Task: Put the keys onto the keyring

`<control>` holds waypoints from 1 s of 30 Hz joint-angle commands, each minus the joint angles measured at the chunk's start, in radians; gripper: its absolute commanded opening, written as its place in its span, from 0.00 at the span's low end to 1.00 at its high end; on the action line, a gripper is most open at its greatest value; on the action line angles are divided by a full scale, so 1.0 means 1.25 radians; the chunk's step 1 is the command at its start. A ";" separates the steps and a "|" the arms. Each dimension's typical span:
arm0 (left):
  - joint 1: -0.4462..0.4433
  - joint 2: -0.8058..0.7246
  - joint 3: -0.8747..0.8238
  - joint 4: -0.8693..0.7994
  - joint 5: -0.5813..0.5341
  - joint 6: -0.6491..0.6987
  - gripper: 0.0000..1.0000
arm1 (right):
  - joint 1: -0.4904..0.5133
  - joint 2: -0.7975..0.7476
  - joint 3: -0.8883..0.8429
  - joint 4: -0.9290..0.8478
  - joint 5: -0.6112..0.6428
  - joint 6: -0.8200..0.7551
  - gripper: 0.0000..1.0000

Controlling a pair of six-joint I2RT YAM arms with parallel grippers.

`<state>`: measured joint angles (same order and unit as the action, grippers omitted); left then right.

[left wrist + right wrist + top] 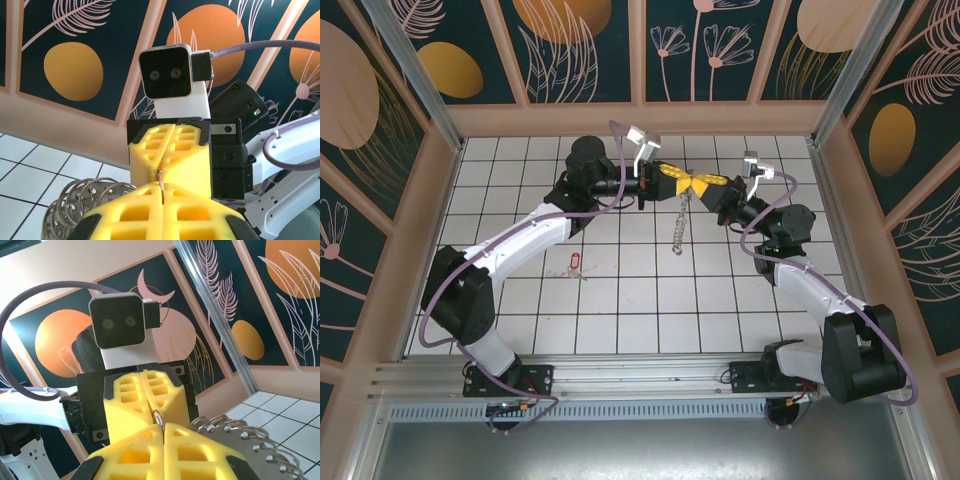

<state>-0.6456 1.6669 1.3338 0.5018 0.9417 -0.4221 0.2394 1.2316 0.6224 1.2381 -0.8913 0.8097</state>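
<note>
Your keyring (680,225) hangs in the air over the far middle of the white tiled desk (620,310), with its fringe of small silvery pieces dangling down in a loose strand. The top of its thin wire is pinched where two pairs of yellow fingers meet tip to tip. The left fingers (670,177) are pressed together on the wire from one side, and the right fingers (713,187) are pressed together on it from the other. The small key (574,262), with a red-pink oval head, lies flat on the desk. It is well apart from the keyring, nearer you and just beside the left arm (520,240).
</note>
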 commanded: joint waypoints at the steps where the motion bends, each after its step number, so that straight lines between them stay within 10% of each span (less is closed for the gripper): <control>1: -0.005 0.000 0.012 0.045 0.026 0.003 0.00 | 0.006 -0.001 0.035 0.013 0.001 -0.020 0.00; 3: -0.005 -0.002 0.010 0.046 0.023 0.003 0.00 | 0.004 -0.003 0.037 0.001 0.005 -0.022 0.00; 7: -0.003 -0.022 -0.005 0.030 -0.040 0.022 0.00 | -0.031 -0.043 0.022 -0.055 0.032 -0.029 0.43; 10: 0.009 -0.045 -0.026 0.017 -0.107 0.036 0.00 | -0.063 -0.095 -0.011 -0.129 0.056 -0.039 0.55; 20: 0.097 -0.113 -0.095 0.022 -0.270 0.036 0.00 | -0.031 -0.214 -0.154 -0.418 0.189 -0.088 0.61; 30: 0.195 -0.124 -0.111 0.023 -0.343 0.028 0.00 | 0.237 0.036 -0.054 -0.591 0.349 -0.194 0.58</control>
<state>-0.4286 1.5414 1.1999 0.4957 0.5423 -0.3943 0.4751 1.2121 0.4786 0.5930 -0.5354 0.6380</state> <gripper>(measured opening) 0.050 0.588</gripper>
